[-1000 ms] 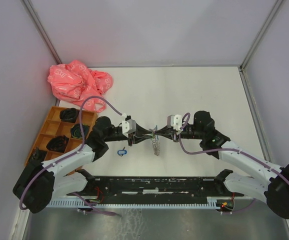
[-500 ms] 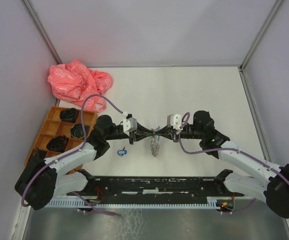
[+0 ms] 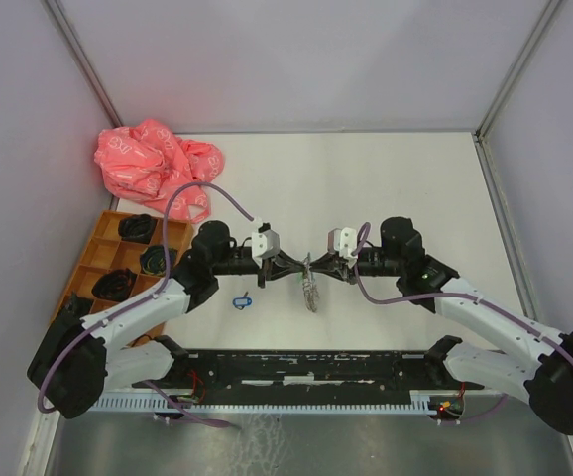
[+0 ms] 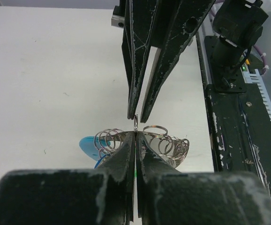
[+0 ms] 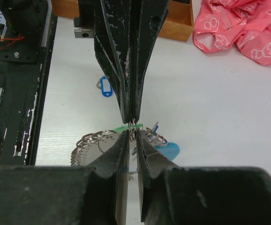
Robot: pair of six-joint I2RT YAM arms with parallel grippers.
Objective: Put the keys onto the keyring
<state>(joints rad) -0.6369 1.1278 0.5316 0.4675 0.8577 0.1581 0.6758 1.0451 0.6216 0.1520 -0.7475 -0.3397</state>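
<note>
In the top view my left gripper (image 3: 296, 267) and right gripper (image 3: 316, 266) meet tip to tip above the table's middle. The keyring (image 3: 311, 289), a bundle of silver rings with a light-blue curved part, hangs under them. In the left wrist view my left gripper (image 4: 135, 132) is shut on a thin ring, with the keyring (image 4: 166, 143) behind its tips. In the right wrist view my right gripper (image 5: 133, 133) is slightly open at a small ring of the keyring (image 5: 91, 143). A green tag (image 5: 121, 127) shows just under the left fingers (image 5: 126, 61). A blue-tagged key (image 3: 240, 301) lies loose on the table.
A pink plastic bag (image 3: 156, 159) lies at the back left. An orange compartment tray (image 3: 103, 260) with dark items stands at the left edge. A black rail (image 3: 306, 365) runs along the near edge. The enclosure's walls stand on three sides.
Both grippers stay tip to tip. The left wrist has shifted a little right and back, and the hanging keyring has swung slightly.
</note>
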